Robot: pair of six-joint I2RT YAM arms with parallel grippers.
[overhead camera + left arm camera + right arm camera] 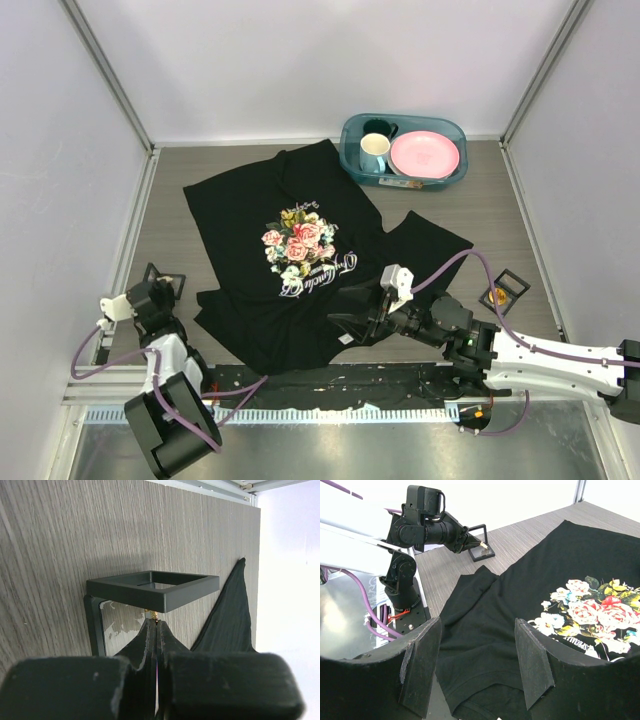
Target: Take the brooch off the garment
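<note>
Brooch is a small, longish gold piece in the left gripper's tips. It sits off the garment, about 8 o'clock from the rose print, at a small black square frame. The soft tee lies rumpled on the woodgrain table. Right gripper hangs spread over the hem, gripping nothing. Left gripper is clenched at 8 o'clock.

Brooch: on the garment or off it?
Off: the brooch sits at the small black frame on the table, beside the garment, clear of its fabric.
</note>
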